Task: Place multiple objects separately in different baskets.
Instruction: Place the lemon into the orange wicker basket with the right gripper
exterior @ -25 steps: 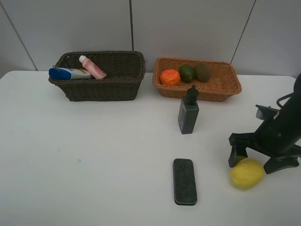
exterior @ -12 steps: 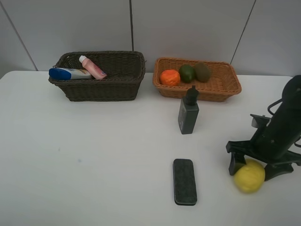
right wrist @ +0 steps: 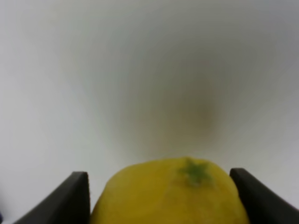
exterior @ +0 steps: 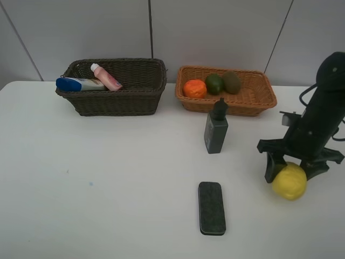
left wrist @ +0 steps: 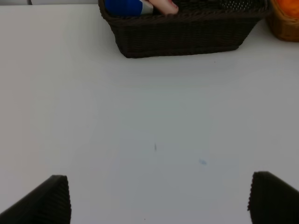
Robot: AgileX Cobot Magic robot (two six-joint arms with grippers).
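Note:
My right gripper (exterior: 291,173) is shut on the yellow lemon (exterior: 290,182), holding it just above the table at the right; in the right wrist view the lemon (right wrist: 170,193) fills the gap between the dark fingers (right wrist: 70,198). A dark grey bottle (exterior: 216,129) stands upright mid-table and a dark eraser block (exterior: 212,208) lies flat nearer the front. The dark brown basket (exterior: 116,102) holds a white blue-capped bottle (exterior: 78,84) and a pink bottle (exterior: 105,76). The tan basket (exterior: 253,100) holds an orange (exterior: 194,88), avocado (exterior: 214,83) and kiwi (exterior: 232,82). My left gripper (left wrist: 159,200) is open over bare table.
The white table (exterior: 108,178) runs back to a grey panelled wall behind the baskets. In the left wrist view the dark basket (left wrist: 182,39) is ahead, with the tan basket's corner (left wrist: 285,28) beside it.
My right gripper has closed around the lemon and carried it up and slightly to the right. The left gripper and everything else stay still.

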